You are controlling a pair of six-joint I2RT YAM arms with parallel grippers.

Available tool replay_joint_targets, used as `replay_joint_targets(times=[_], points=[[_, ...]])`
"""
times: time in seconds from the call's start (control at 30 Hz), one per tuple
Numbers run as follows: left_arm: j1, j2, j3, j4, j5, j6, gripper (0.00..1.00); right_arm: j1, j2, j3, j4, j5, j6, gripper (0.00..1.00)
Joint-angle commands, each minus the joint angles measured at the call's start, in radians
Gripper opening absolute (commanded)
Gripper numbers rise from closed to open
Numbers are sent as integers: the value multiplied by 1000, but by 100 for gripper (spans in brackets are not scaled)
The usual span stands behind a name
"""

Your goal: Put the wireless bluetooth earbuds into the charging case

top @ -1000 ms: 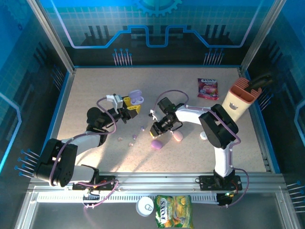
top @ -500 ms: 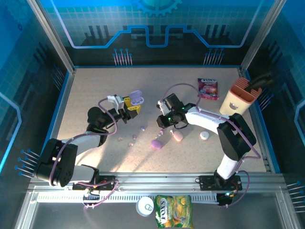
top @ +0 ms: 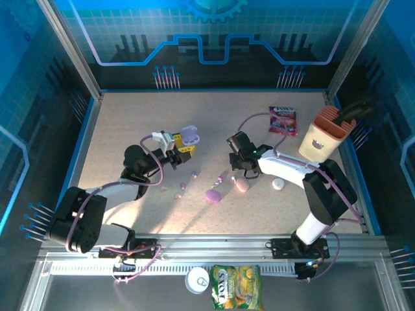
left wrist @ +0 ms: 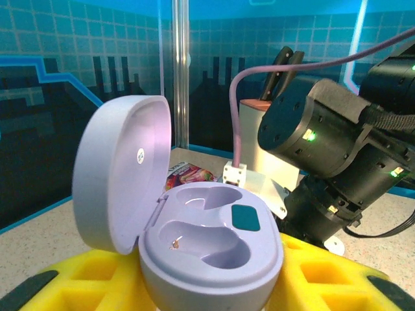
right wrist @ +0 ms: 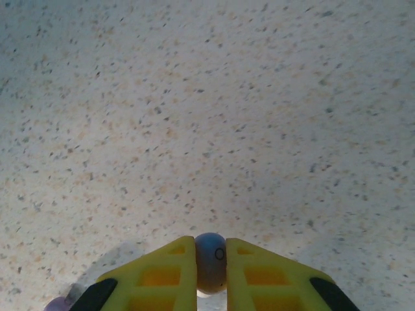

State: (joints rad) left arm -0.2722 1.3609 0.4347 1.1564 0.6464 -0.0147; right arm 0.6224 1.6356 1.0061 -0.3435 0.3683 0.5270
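Note:
My left gripper (top: 182,144) is shut on an open lilac charging case (top: 189,135), held above the table left of centre. In the left wrist view the case (left wrist: 211,240) sits between my yellow fingers (left wrist: 337,282), lid up, both sockets empty. My right gripper (right wrist: 211,267) is shut on a small lilac-grey earbud (right wrist: 210,259), just above the speckled table. From the top, the right gripper (top: 231,166) hangs just right of the case. Other earbuds (top: 183,186) lie loose on the table below the left gripper.
A closed lilac case (top: 213,195), a pink case (top: 242,184) and a white case (top: 277,184) lie mid-table. A snack packet (top: 283,120) and a beige holder (top: 323,136) with dark tools stand at the back right.
My right gripper has closed on the earbud and drawn back from the closed cases, up and to the right. The left gripper has shifted slightly right with the open case.

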Motion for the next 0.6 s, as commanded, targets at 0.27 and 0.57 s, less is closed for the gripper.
replay_joint_targets(times=[0.27, 0.57], points=[[-76, 78, 37, -3, -68, 78, 41, 0, -70, -27, -6, 98, 38, 12], [-118, 148, 69, -11, -80, 93, 41, 0, -209, -84, 66, 1, -21, 13]])
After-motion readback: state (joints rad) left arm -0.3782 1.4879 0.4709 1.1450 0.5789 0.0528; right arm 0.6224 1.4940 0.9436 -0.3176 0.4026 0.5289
